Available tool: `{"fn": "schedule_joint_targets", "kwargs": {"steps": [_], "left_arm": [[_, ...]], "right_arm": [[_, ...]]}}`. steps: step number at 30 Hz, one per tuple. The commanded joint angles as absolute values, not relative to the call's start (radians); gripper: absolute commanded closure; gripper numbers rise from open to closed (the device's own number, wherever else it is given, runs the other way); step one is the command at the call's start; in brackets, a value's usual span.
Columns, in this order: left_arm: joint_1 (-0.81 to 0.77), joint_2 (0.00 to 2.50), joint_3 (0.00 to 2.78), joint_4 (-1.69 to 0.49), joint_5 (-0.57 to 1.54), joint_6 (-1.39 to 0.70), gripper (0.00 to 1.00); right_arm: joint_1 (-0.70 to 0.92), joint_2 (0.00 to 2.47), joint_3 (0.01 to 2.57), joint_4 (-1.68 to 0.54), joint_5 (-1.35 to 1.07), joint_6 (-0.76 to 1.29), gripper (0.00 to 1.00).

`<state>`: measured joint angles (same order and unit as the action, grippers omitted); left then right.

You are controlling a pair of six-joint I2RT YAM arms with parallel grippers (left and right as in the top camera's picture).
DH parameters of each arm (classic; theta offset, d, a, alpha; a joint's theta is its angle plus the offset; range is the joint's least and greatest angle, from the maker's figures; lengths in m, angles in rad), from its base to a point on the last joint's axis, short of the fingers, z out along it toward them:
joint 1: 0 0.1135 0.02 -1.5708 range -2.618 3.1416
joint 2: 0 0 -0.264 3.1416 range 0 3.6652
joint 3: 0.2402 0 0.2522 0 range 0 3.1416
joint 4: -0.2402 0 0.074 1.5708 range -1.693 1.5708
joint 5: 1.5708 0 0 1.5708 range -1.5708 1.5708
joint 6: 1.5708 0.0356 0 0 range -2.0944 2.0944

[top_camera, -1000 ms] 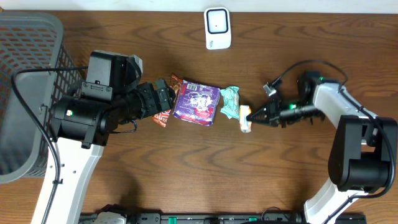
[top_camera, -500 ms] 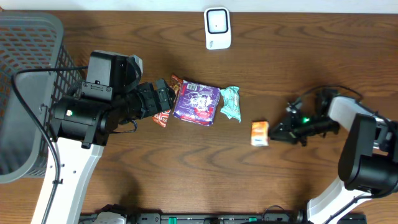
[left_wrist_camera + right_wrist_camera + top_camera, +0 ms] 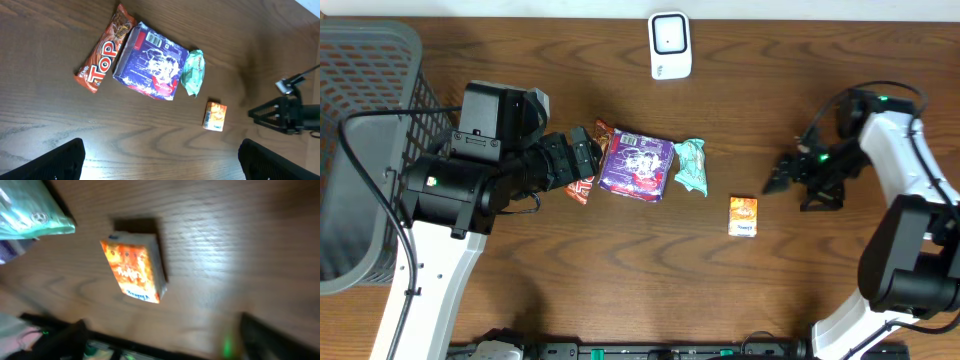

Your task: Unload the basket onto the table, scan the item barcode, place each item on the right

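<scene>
Orange box (image 3: 743, 216) lies loose on the counter (image 3: 580, 290), well apart from the scanner (image 3: 670, 45), nearer the robot. Right fingers (image 3: 270, 337) stand spread and empty, and left fingers (image 3: 60, 160) are wide apart too. The barcode side is unseen, so a regrasp covering it could spoil the scan. A second ago the right fingers gripped the box, nearer the scanner.

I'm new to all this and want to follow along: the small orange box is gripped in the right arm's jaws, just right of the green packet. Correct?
Not gripped. The small orange box lies loose on the table, and the right arm's jaws stand open, clear of it. It is right of the green packet. The overhead view shows this.
</scene>
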<state>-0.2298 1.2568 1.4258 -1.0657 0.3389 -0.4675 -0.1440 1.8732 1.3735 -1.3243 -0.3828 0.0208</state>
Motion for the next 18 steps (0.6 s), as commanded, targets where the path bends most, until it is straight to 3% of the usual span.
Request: {"fn": "schedule_joint_targets", "kwargs": {"steps": [1, 3, 6, 9, 12, 14, 16, 18], "left_arm": [[-0.226, 1.261, 1.437, -1.066, 0.347, -0.461, 0.02], [-0.226, 1.261, 1.437, -1.066, 0.347, -0.461, 0.02], [-0.226, 1.261, 1.437, -1.066, 0.347, -0.461, 0.02], [-0.226, 1.261, 1.437, -1.066, 0.347, -0.461, 0.02], [-0.226, 1.261, 1.437, -1.066, 0.347, -0.461, 0.02], [-0.226, 1.261, 1.437, -1.066, 0.347, -0.461, 0.02], [-0.226, 1.261, 1.437, -1.066, 0.347, -0.461, 0.02], [-0.226, 1.261, 1.437, -1.066, 0.347, -0.461, 0.02]], "right_arm": [[-0.074, 1.864, 1.299, -1.252, -0.368, 0.012, 0.01], [-0.052, 1.864, 1.255, -1.187, -0.368, 0.056, 0.01], [-0.031, 1.864, 1.187, -1.1, -0.368, 0.091, 0.12], [-0.02, 1.864, 1.123, -1.024, -0.368, 0.147, 0.51], [-0.01, 1.864, 1.071, -0.958, -0.392, 0.176, 0.71], [-0.001, 1.864, 1.044, -0.923, -0.443, 0.175, 0.69], [0.009, 1.864, 1.029, -0.903, -0.463, 0.175, 0.57], [0.023, 1.864, 1.024, -0.896, -0.462, 0.175, 0.57]]}}
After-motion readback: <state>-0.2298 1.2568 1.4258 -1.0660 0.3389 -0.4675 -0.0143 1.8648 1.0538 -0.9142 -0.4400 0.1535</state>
